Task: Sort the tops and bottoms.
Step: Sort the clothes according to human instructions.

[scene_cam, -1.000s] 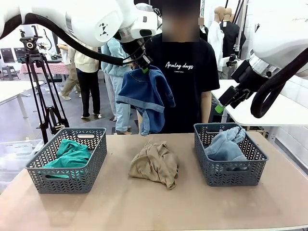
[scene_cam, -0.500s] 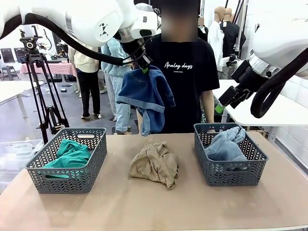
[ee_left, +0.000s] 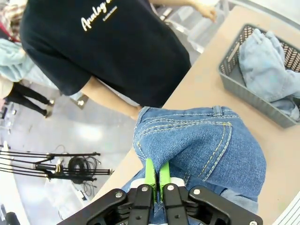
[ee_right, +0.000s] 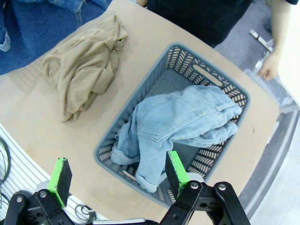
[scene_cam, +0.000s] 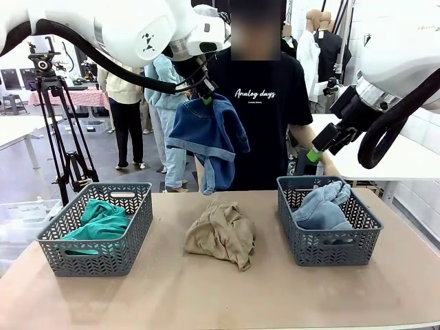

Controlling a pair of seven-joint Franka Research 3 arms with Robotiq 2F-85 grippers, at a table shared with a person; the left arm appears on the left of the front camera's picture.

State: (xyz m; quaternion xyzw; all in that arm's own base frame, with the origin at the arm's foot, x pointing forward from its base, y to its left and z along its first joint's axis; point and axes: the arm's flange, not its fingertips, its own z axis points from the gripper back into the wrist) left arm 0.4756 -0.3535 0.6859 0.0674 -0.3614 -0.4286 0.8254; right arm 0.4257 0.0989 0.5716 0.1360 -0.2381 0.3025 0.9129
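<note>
Centrally, high above the table: left gripper [scene_cam: 206,98], green pads pinched together on a fold of the darker mid-blue denim shorts [scene_cam: 206,134]. Hanging straight below that gripper, clear of the tabletop, with yellow stitching and a curved seam visible just ahead of the fingertips in the left wrist view. Directly beneath the hanging shorts: crumpled tan-khaki fabric top [scene_cam: 221,234], lying on the bare brown table [scene_cam: 206,295] between two baskets. Down and to the left gripper's own left: grey plastic lattice basket [scene_cam: 103,258] holding the bunched teal-green shirt [scene_cam: 103,218]. Raised on the other side: right gripper [scene_cam: 315,152], jaws spread wide, nothing between the pads. Below it: second grey plastic lattice basket [scene_cam: 330,251], containing the pale light-blue denim shorts [scene_cam: 322,206], one cuffed leg lying toward the rim nearest the fingertips. Beyond the left gripper, at the far edge: person [scene_cam: 265,117] in a black T-shirt with white lettering. Just past the right gripper: the person's hand [ee_right: 270,68], apparently empty, though small and near the frame edge.
</note>
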